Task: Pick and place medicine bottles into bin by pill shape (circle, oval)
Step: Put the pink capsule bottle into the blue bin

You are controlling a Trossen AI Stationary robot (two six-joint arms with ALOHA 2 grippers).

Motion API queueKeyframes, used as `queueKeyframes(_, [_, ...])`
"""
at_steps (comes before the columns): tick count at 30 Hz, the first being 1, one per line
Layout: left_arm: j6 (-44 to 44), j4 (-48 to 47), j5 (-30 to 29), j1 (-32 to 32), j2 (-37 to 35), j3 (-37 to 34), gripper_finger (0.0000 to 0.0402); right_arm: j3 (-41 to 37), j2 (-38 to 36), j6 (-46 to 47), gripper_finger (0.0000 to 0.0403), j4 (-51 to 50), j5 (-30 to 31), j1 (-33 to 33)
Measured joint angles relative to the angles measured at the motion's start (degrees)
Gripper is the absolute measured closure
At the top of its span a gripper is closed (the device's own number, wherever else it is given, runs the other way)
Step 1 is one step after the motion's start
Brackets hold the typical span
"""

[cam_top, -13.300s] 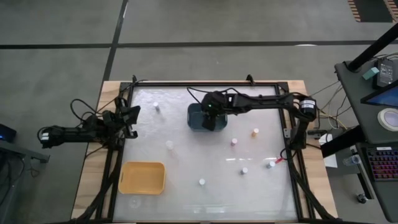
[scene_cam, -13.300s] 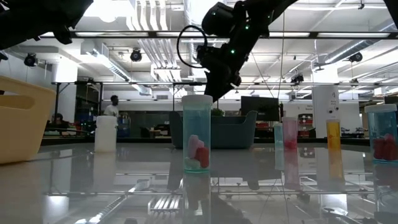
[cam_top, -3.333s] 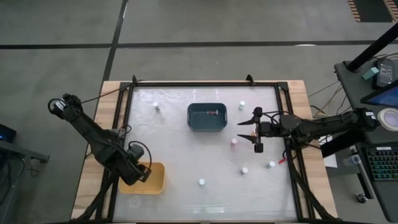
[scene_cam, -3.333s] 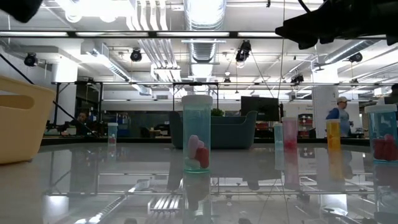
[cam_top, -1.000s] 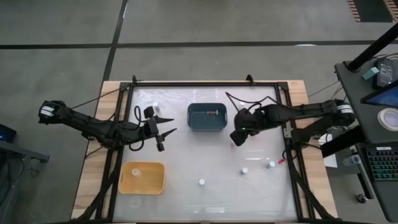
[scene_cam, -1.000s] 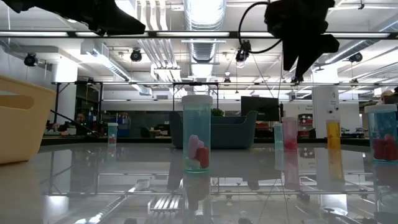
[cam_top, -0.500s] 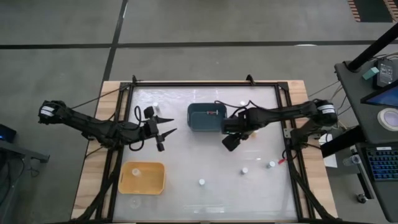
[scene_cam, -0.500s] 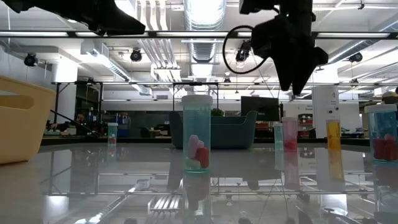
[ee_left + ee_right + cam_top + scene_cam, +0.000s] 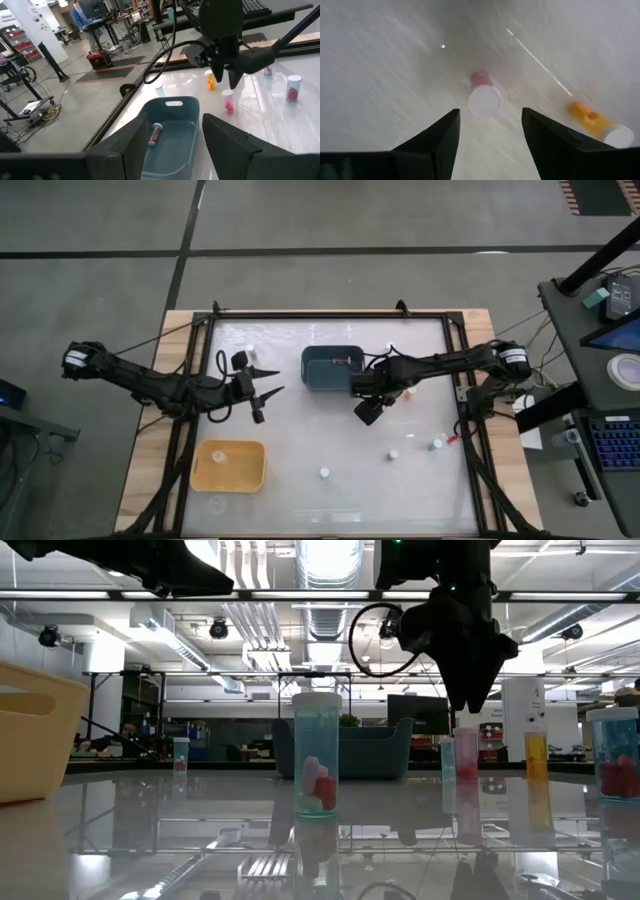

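My right gripper (image 9: 490,111) is open and points down over a pink bottle with a white cap (image 9: 484,100), a finger to either side and touching nothing. That bottle (image 9: 465,760) stands upright on its base, just right of the blue bin (image 9: 333,368); in the high view my right gripper (image 9: 364,413) hides it. An orange bottle (image 9: 600,127) stands close by. One bottle (image 9: 155,134) lies in the blue bin. My left gripper (image 9: 268,402) hangs open at the table's left, left of the blue bin.
A yellow bin (image 9: 230,465) sits at the near left. Loose bottles stand at the far left (image 9: 249,350), far right (image 9: 389,347), near middle (image 9: 324,473) and near right (image 9: 393,452), (image 9: 436,444). A black frame edges the table.
My right gripper has swung toward the table's right and come down over the pink bottle, staying open. The bottle that stood left of the table's middle is gone from there.
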Motion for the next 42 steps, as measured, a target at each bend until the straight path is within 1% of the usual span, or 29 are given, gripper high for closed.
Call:
queueKeyframes(21, [0.95,0.01,0.02,0.02,0.00,-0.22,0.0228,-0.11,6.33,-3.02,0.0197,2.47,0.03,0.04])
queueKeyframes(26, [0.96,0.01,0.02,0.02,0.00,-0.22,0.0228,-0.11,6.57,-3.20,0.0201,2.64,0.03,0.04])
queueKeyframes(29, [0.97,0.01,0.02,0.02,0.00,-0.22,0.0228,-0.11,6.43,-3.20,0.0214,2.66,0.03,0.04])
queueKeyframes(38, [0.97,-0.01,0.02,0.00,0.00,-0.22,0.0228,-0.11,6.27,-3.18,0.0272,2.65,0.05,0.04])
queueKeyframes(42, [0.99,-0.04,0.02,0.00,0.00,-0.22,0.0228,-0.11,6.27,-3.18,0.0289,2.66,0.03,0.04])
